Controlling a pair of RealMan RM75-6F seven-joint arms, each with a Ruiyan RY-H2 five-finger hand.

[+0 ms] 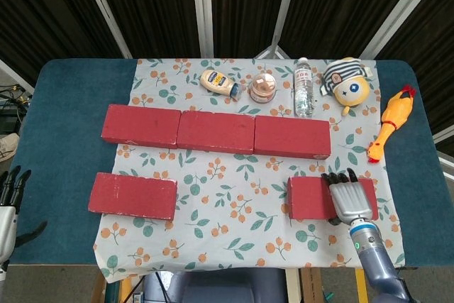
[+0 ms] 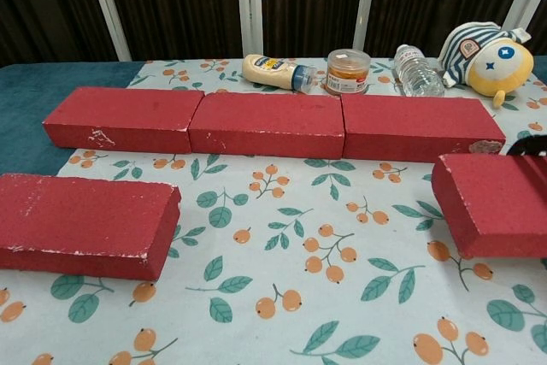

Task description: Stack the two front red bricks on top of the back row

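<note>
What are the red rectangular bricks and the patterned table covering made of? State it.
The red rectangular bricks: probably painted foam or light block, matte, with white chips at corners. The patterned table covering: likely printed fabric or vinyl, smooth, with an orange-berry and leaf print; which one is unclear.

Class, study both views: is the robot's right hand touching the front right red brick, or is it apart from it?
Touching. In the head view the right hand lies over the front right red brick, fingers hooked over its far edge; the chest view shows that brick raised off the cloth.

right hand [image 1: 350, 199] grips near the table's front right edge, fingers pointing back; left hand [image 1: 8, 200] idle at front left, fingers apart.
</note>
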